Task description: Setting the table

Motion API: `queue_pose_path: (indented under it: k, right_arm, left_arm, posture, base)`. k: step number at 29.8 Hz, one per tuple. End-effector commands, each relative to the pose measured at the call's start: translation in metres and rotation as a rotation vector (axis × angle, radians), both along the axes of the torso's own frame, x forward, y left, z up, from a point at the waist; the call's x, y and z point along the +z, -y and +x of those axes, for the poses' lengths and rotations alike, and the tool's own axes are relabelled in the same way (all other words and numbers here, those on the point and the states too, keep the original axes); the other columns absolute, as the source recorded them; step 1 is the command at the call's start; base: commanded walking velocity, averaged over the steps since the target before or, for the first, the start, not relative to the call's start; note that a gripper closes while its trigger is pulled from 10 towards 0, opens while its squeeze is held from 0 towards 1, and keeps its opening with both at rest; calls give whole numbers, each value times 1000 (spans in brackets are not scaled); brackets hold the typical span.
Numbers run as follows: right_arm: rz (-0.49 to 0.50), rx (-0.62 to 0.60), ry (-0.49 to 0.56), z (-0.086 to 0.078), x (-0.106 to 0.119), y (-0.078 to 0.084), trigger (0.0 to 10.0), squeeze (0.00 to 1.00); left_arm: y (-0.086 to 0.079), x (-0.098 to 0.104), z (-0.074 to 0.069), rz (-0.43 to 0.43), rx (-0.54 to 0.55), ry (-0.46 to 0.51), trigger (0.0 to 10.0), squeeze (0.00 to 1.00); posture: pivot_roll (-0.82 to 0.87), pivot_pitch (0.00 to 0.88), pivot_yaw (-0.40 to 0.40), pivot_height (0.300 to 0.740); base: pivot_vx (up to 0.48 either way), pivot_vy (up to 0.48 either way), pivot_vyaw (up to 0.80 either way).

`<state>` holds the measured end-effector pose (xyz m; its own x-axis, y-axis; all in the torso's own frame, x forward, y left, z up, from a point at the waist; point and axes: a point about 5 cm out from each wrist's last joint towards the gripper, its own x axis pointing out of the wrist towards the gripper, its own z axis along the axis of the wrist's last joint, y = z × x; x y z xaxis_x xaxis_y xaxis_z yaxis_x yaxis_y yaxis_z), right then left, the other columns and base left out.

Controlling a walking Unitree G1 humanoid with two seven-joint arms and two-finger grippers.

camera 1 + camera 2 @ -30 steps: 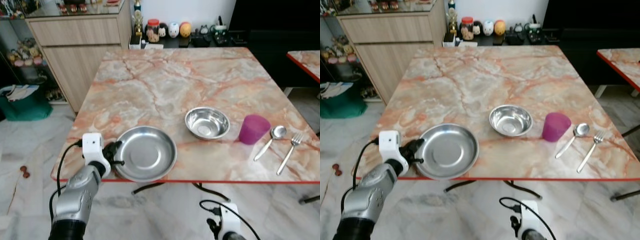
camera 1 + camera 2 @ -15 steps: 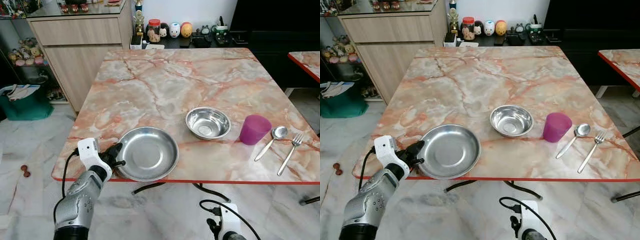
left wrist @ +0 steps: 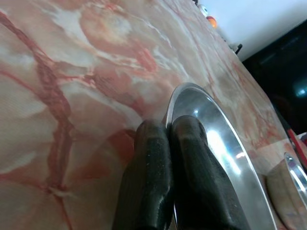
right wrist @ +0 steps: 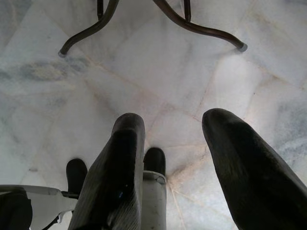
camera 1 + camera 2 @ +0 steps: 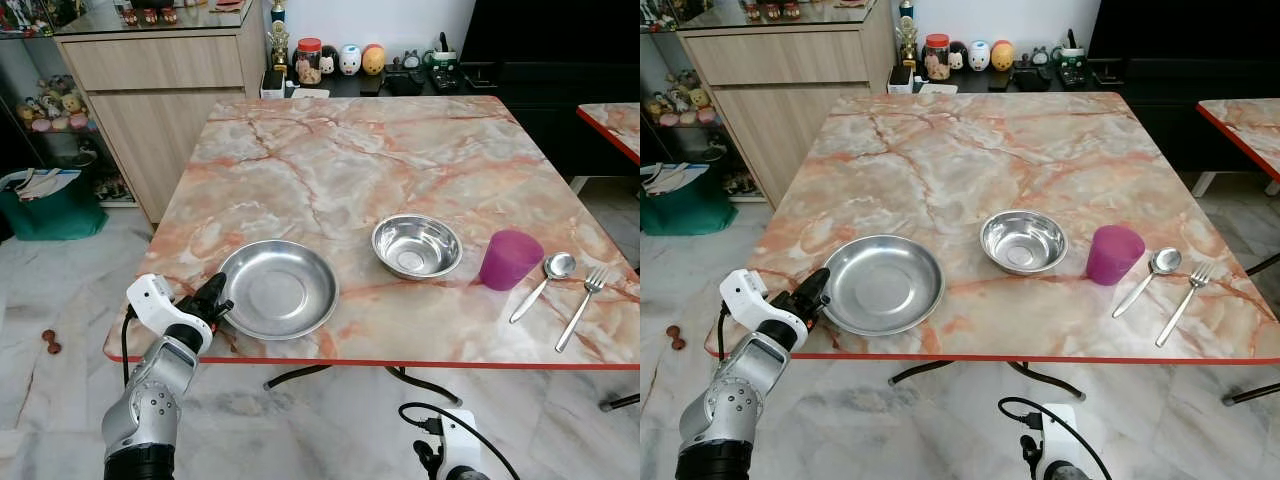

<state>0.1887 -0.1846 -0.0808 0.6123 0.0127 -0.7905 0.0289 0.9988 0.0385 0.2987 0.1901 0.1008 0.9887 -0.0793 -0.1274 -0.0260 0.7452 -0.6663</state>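
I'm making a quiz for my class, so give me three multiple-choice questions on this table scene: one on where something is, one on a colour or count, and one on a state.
1. Where is the cup?
A. between the bowl and the spoon
B. on the plate
C. on the floor

2. How many steel dishes are on the table?
A. one
B. two
C. four

3. What is the left pincer doing?
A. hanging open over the floor
B. shut on the plate's rim
C. holding the fork

Answers:
1 A, the purple cup stands right of the bowl and left of the spoon.
2 B, one plate and one bowl.
3 B, the left wrist view shows its fingers closed on the rim.
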Motion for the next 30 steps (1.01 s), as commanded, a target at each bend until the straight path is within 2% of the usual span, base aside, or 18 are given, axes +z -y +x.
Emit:
queue_pose_path:
  k: [1,6,12,19,22,23,26,29,30]
  right_arm:
    - [3,8,-13,-3,-2,-2,10000,0]
    - [4,11,6,-1,0,-1,10000,0]
    - [-31,38,57,6,6,9,10000,0]
    - [-73,95,17,-9,0,15,10000,0]
    - [-70,106,31,-10,0,15,10000,0]
    - [-117,139,-4,-11,-1,18,10000,0]
    - [-96,150,26,-8,1,19,10000,0]
    - [-109,155,14,-9,1,22,10000,0]
    - [-128,156,-24,-15,-1,27,10000,0]
  left_arm:
    - [0,3,1,-19,-12,7,10000,0]
    - [2,3,-1,-7,-34,8,10000,0]
    - [2,0,-2,13,-44,-1,10000,0]
    - [5,-1,1,60,-66,-7,10000,0]
    - [4,0,2,65,-65,-4,10000,0]
    - [4,-1,1,99,-74,-14,10000,0]
    - [4,-3,0,103,-79,-19,10000,0]
    - [4,-4,0,109,-83,-21,10000,0]
    - [5,-5,1,115,-88,-24,10000,0]
  posture:
    - [-26,0,4,732]
    - [-24,0,1,732]
    - [-39,0,-6,732]
    - [-41,0,-11,732]
    - [-41,0,-10,732]
    - [-39,0,-11,732]
    - [-48,0,-9,732]
    - [-53,0,-9,732]
    - [-58,0,-10,732]
  base:
    - [0,0,0]
    - [0,0,0]
    - [0,0,0]
    - [0,0,0]
    - [0,0,0]
    - [0,0,0]
    - [0,0,0]
    - [0,0,0]
    - [0,0,0]
